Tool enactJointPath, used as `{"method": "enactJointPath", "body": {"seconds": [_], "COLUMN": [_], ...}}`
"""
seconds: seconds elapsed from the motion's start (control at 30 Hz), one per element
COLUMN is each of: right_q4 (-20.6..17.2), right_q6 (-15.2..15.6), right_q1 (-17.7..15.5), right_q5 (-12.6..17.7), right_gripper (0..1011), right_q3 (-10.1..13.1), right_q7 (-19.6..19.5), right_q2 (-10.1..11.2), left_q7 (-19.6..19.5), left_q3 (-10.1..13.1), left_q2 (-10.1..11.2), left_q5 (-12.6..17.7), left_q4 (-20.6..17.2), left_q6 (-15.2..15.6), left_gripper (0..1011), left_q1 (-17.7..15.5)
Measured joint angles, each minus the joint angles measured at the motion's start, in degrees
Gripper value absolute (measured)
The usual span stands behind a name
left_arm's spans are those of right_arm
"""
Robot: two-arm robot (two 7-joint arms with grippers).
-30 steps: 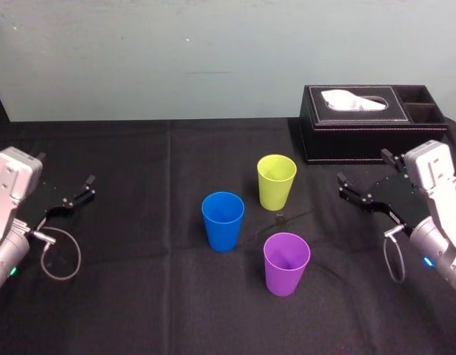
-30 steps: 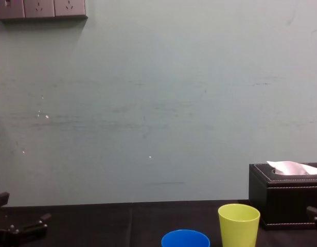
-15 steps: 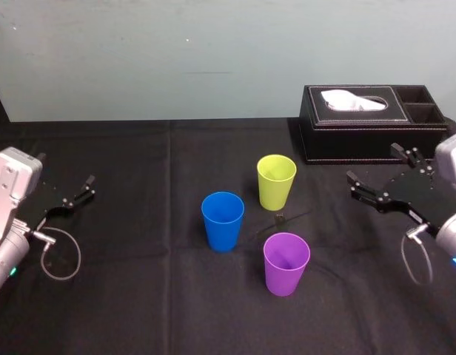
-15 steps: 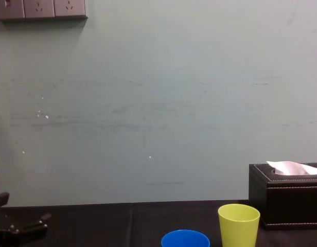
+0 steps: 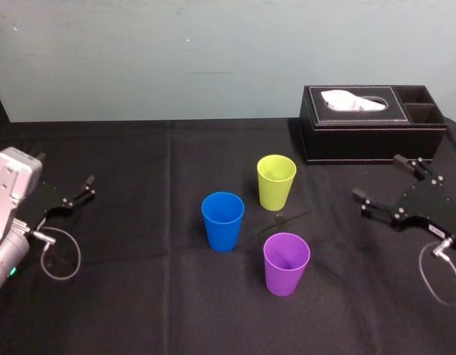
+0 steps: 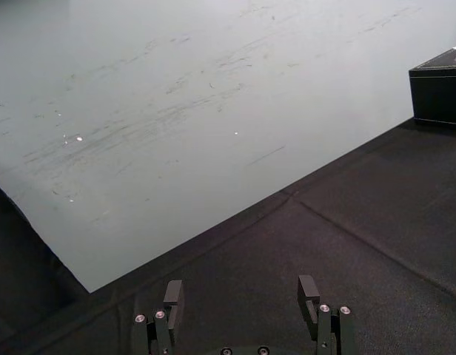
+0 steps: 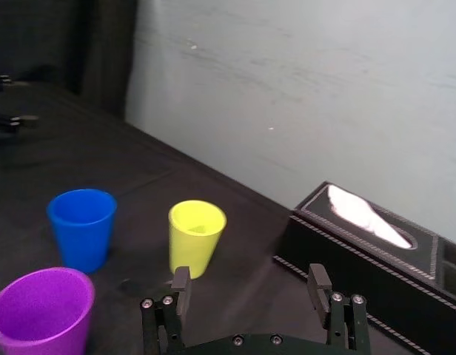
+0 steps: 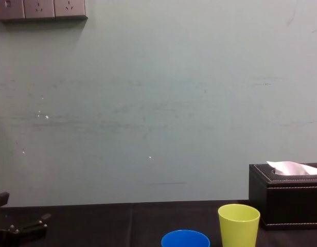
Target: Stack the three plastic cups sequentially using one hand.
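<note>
My right gripper (image 5: 377,177) hangs spread wide at the head view's right edge, and my left gripper (image 5: 87,187) sits likewise released at far left. The blue cup (image 5: 223,220), yellow-green cup (image 5: 276,181) and purple cup (image 5: 286,263) cluster mid-frame. Reaching in, I'd likely topple a neighbour.

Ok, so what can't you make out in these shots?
Chest view: blue cup below its rim and yellow-green cup's base, cut off by the bottom edge.
Head view: small dark item beside the purple cup, too small to identify.
Head view: open right gripper's arm, cut off by the right edge; left gripper hovers at far left.
</note>
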Motion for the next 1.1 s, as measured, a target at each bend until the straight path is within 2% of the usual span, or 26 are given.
{"method": "enactJointPath", "body": {"seconds": [0.37, 0.77, 0.93, 1.1], "right_q4": [-1.47, -2.72, -2.81, -2.64], "right_q6": [-1.57, -3.32, -3.81, -3.87], "right_q1": [-3.96, -8.62, -9.91, -10.24], "right_q5": [2.04, 6.54, 6.2, 4.36], "right_gripper": [1000, 1000, 1000, 1000], "right_q3": [1.81, 5.0, 5.31, 4.62], "right_q7": [6.81, 15.86, 17.46, 17.81], "right_q2": [2.15, 4.85, 5.09, 4.55], "left_q7": [0.0, 0.0, 0.0, 0.0], "left_q3": [0.0, 0.0, 0.0, 0.0], "left_q2": [0.0, 0.0, 0.0, 0.0], "left_q5": [0.0, 0.0, 0.0, 0.0], "left_q4": [0.0, 0.0, 0.0, 0.0], "left_q6": [0.0, 0.0, 0.0, 0.0], "left_gripper": [1010, 1010, 1010, 1010], "left_q1": [0.0, 0.0, 0.0, 0.0]}}
